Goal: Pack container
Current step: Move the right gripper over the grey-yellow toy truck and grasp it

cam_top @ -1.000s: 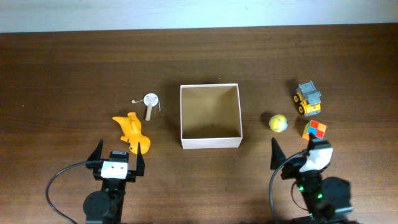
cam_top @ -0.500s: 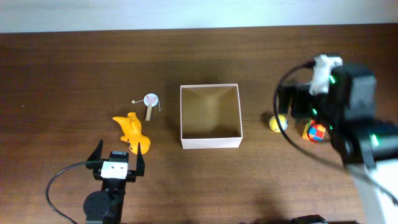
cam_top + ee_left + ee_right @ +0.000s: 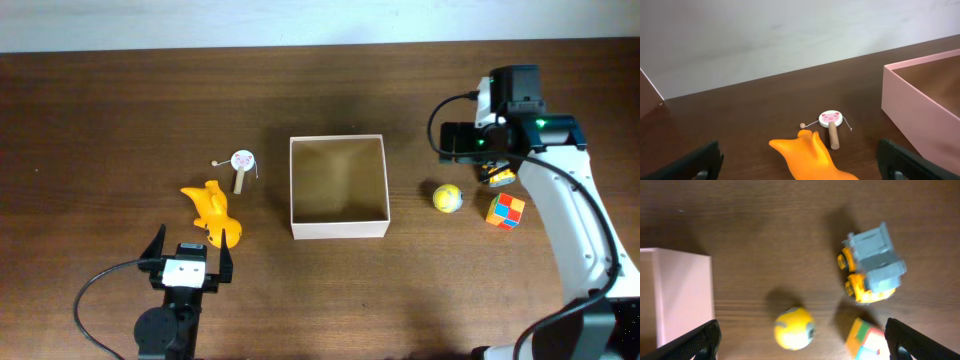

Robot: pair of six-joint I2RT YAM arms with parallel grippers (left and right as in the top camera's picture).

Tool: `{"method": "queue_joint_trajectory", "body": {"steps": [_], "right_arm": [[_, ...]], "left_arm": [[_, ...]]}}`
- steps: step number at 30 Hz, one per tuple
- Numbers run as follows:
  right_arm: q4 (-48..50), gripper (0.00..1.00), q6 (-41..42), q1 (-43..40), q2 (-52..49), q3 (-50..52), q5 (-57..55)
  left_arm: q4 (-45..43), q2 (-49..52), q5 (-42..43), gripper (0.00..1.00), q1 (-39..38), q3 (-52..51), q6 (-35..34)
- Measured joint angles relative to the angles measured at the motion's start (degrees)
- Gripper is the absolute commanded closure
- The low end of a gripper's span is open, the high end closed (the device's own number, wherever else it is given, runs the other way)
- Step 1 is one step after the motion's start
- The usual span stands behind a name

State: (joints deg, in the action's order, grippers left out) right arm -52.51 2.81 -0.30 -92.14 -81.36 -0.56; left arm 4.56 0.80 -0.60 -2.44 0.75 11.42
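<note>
The container [image 3: 338,229], a white-walled square box with tan inside, stands mid-table and holds nothing; its wall shows in the left wrist view [image 3: 920,107] and the right wrist view [image 3: 675,297]. My right gripper [image 3: 480,142] hovers open above the yellow-and-grey truck [image 3: 871,270], which its arm mostly hides from overhead. In the right wrist view the gripper [image 3: 804,341] spans the yellow ball [image 3: 795,328] and the colour cube [image 3: 867,340]. My left gripper [image 3: 190,250] rests open at the front left, just in front of the orange toy [image 3: 213,213], which lies between the fingers in the left wrist view [image 3: 815,160].
A small pig-face rattle drum [image 3: 241,160] on a wooden stick lies left of the container. The ball [image 3: 447,197] and cube [image 3: 506,210] lie to the right of the container. The table's far edge meets a pale wall.
My right arm has moved from its rest at the front right and swung back over the toys at the right, settling above the truck. The left arm and the toys have not moved.
</note>
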Motion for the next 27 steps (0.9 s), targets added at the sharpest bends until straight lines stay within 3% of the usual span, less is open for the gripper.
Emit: {"method": "queue_joint_trajectory", "body": {"steps": [5,12,27], "right_arm": [[4.1,0.01,-9.2,-5.2,-2.7,0.0,0.0],[8.4,0.01,-13.6,-12.5,-8.2,0.0,0.2],[12.3,0.01,-19.6,-13.6,-18.8,0.0,7.6]], "left_arm": [[0.0,0.0,0.0,0.01,0.0,0.0,0.0],[0.0,0.0,0.0,0.01,0.0,0.0,0.0],[0.0,0.0,0.0,0.01,0.0,0.0,0.0]]}}
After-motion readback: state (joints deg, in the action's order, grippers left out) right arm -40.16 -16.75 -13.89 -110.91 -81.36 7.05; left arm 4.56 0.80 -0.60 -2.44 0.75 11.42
